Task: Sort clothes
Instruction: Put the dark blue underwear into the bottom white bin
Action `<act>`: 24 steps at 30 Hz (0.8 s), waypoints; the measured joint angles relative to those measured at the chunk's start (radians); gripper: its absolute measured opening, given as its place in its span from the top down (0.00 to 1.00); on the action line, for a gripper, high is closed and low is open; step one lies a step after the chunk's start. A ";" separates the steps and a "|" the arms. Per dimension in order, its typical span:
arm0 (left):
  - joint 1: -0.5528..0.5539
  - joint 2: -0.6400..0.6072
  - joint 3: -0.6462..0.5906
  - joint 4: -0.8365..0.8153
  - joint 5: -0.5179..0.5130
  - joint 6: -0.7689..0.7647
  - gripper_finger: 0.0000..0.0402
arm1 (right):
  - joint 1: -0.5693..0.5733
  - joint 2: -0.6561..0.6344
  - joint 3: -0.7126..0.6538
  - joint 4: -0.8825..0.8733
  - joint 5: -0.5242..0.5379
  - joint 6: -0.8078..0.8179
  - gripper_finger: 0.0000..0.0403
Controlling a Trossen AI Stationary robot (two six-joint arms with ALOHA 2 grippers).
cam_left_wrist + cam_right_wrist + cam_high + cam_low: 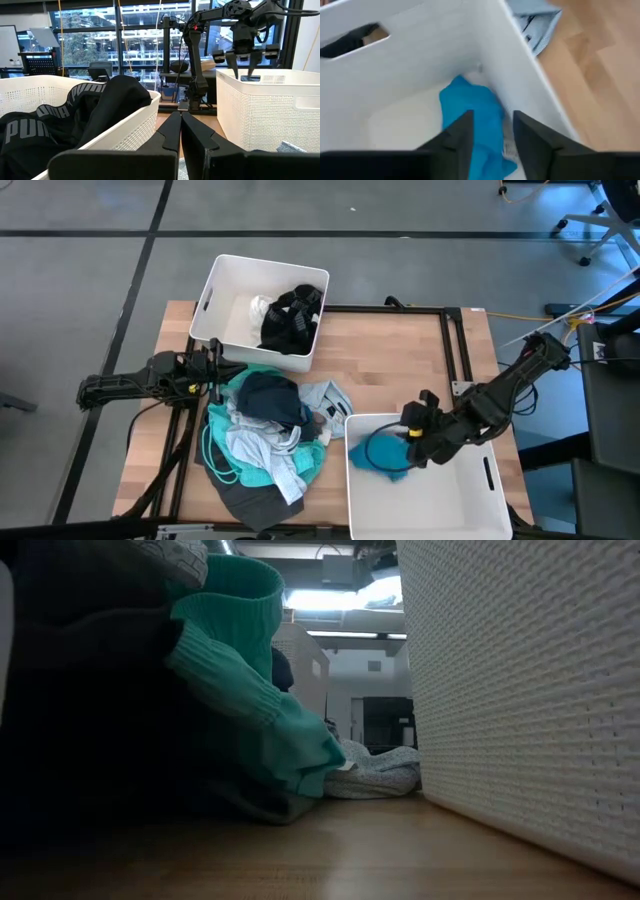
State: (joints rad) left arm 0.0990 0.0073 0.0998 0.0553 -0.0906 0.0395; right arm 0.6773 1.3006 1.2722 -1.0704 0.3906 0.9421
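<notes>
A pile of clothes [262, 435] in teal, dark blue, pale grey-blue and dark grey lies on the wooden table's left half; its teal cuff [250, 690] shows in the low view. A bright blue garment [385, 452] [470, 107] lies on the floor of the near white bin [440, 500], against its left wall. My right gripper [412, 442] [492, 135] hangs open just above it, slanting down, with the blue cloth showing below the gap. My left gripper [222, 372] [180, 135] rests shut at the table's left, beside the pile.
A second white bin [225, 290] at the far left holds black clothes [292, 318] and a white piece [260, 308]; a black garment with white lettering [60, 125] lies inside against its rim. A pale grey-blue garment [535, 22] lies just outside the near bin. Bare wood spans the far right.
</notes>
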 joint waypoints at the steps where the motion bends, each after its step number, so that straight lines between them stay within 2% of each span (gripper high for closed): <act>1: 0.000 0.000 0.000 0.000 0.000 -0.001 0.99 | 0.000 0.000 0.011 0.001 -0.021 0.000 0.60; 4: 0.000 0.000 0.000 0.001 0.000 -0.002 0.99 | 0.000 0.000 0.060 0.017 -0.039 -0.003 0.52; 6: 0.000 0.000 0.000 0.001 0.000 -0.003 0.99 | 0.001 -0.001 0.089 0.082 0.000 -0.046 0.48; 13: 0.000 0.000 0.000 0.002 0.000 -0.005 0.99 | -0.026 0.054 0.094 0.493 0.147 -0.538 0.44; 18: 0.000 0.000 0.000 0.001 0.000 -0.005 0.99 | -0.115 0.154 0.094 0.683 0.139 -0.776 0.44; 24: 0.000 0.000 0.000 0.002 0.000 -0.005 0.99 | -0.245 0.264 0.093 0.781 0.077 -0.853 0.44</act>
State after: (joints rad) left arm 0.0990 0.0071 0.0998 0.0570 -0.0910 0.0345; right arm 0.4326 1.5649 1.3655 -0.2892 0.4677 0.0886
